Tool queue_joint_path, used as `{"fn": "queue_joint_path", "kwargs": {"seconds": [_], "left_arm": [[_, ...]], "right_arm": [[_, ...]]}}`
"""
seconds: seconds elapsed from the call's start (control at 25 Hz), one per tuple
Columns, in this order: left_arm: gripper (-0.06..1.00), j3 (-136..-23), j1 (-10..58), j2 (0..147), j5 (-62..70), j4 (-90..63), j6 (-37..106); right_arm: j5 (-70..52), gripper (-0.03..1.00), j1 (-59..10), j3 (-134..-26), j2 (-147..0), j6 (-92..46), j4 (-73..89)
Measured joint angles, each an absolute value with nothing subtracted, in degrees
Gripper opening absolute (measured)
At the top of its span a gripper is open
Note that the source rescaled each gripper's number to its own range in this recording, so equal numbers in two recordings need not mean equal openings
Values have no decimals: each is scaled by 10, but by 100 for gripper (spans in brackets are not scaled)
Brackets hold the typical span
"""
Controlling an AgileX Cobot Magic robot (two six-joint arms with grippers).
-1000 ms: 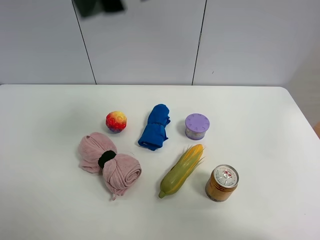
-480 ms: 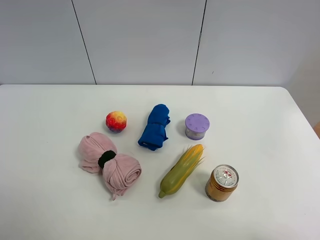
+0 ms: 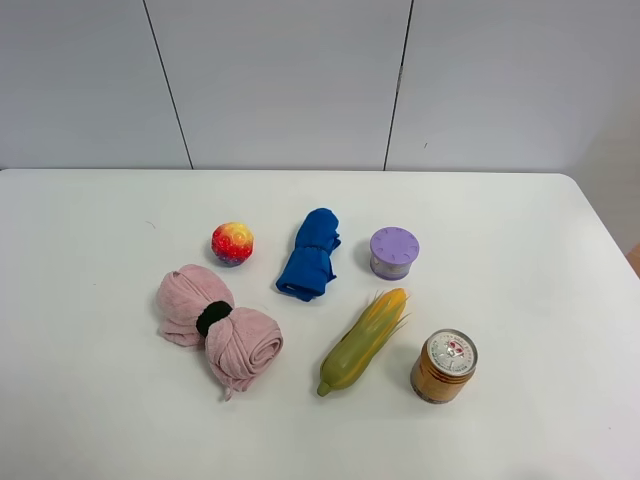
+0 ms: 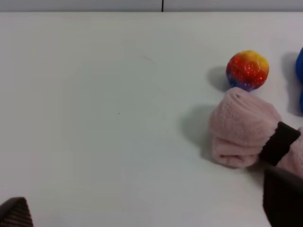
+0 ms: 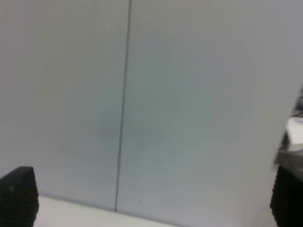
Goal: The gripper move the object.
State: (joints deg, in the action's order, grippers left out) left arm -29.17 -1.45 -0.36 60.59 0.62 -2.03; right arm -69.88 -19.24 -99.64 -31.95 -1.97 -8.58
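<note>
The pale pink rolled towel (image 3: 218,325), cinched by a black band, lies on the white table (image 3: 80,400) at front left. It also shows in the left wrist view (image 4: 246,130), partly cut off at the frame edge. Neither gripper shows in the exterior high view. My left gripper (image 4: 149,210) is open and empty, its dark fingertips (image 4: 283,201) wide apart, hovering over the table to the left of the towel. My right gripper (image 5: 152,198) is open and empty, and its view shows mostly the grey wall.
A red-yellow ball (image 3: 232,243) sits just behind the towel. A blue folded cloth (image 3: 310,254), a purple lidded tub (image 3: 394,252), a corn cob (image 3: 363,340) and an orange can (image 3: 444,366) lie to the right. A grey panelled wall (image 3: 300,80) stands behind the table.
A dark part of an arm at the top left of the exterior high view one second ago has left the frame. The objects have not moved.
</note>
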Motion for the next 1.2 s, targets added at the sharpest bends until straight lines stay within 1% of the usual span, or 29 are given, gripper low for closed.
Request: {"fn": "queue_joint_path", "kwargs": {"seconds": [0.08, 0.2, 0.32, 0.4, 0.56, 0.72, 0.8, 0.88, 0.96, 1.08, 1.2], "left_arm": [[100, -292, -15, -4, 606, 6, -20], [100, -292, -15, -4, 606, 6, -20], [100, -292, -15, -4, 606, 6, -20], [100, -292, -15, -4, 606, 6, -20], [100, -292, -15, -4, 606, 6, -20], [100, -292, -15, -4, 606, 6, -20], [100, -292, -15, -4, 606, 6, -20], [100, -292, -15, -4, 606, 6, -20], [100, -292, -15, -4, 606, 6, -20], [100, -292, -15, -4, 606, 6, -20], [100, -292, -15, -4, 606, 6, -20]], "right_arm": [[-699, 100, -131, -996, -286, -22, -53], [-699, 100, -68, -996, -239, -14, -29], [-698, 100, -36, -987, -204, 0, -21], [-697, 100, -28, -956, -180, 8, -17], [-697, 99, -27, -805, -130, 22, -15], [-693, 99, -27, -606, -92, 23, -10], [-667, 99, -27, -514, -70, 23, -4], [-641, 99, -27, -443, -45, 23, 0], [-628, 99, -27, -381, -22, 23, 0], [-629, 99, -27, -317, 1, 23, 0], [-628, 99, -27, -293, 2, 23, 11]]}}
